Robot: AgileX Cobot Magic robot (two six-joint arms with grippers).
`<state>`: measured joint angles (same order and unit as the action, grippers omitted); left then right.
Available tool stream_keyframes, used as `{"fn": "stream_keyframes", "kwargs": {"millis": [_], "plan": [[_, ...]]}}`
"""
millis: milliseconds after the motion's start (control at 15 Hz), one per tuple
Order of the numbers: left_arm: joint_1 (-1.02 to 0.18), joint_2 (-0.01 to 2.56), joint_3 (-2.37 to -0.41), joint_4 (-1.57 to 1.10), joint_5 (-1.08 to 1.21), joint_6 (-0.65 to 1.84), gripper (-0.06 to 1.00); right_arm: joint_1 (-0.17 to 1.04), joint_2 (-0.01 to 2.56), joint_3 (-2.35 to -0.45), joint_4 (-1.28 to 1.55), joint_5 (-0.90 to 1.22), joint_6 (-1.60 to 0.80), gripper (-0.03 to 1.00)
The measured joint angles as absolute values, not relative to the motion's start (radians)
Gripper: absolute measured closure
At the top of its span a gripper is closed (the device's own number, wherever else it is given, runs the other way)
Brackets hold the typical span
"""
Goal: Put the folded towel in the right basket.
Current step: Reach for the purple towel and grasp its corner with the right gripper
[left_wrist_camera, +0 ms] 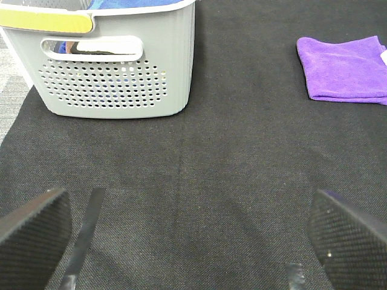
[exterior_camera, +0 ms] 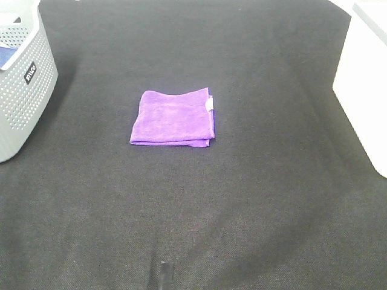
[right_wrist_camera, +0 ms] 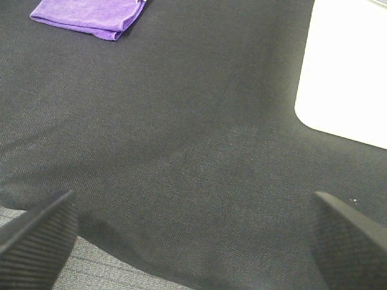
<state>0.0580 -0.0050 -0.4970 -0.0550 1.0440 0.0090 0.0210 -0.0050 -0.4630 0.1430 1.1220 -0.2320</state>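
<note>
A folded purple towel (exterior_camera: 173, 118) lies mid-frame on a black mat (exterior_camera: 254, 211). The white shape cropped at the right edge is probably the right basket (exterior_camera: 364, 90). Left gripper (left_wrist_camera: 193, 238) and right gripper (right_wrist_camera: 193, 238) gape, empty.

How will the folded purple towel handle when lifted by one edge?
Likely floppy: the folded purple cloth towel shows loose stacked layers, so it may unfold. On the coarse black mat, pushing probably bunches it.
</note>
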Motion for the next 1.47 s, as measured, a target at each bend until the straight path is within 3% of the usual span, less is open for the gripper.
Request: {"fn": "stream_keyframes", "kwargs": {"millis": [1467], "plan": [[0.058, -0.005, -0.497, -0.055, 1.044, 0.009, -0.04, 0.021, -0.005, -0.463, 0.143, 1.122, -0.232, -0.01]]}}
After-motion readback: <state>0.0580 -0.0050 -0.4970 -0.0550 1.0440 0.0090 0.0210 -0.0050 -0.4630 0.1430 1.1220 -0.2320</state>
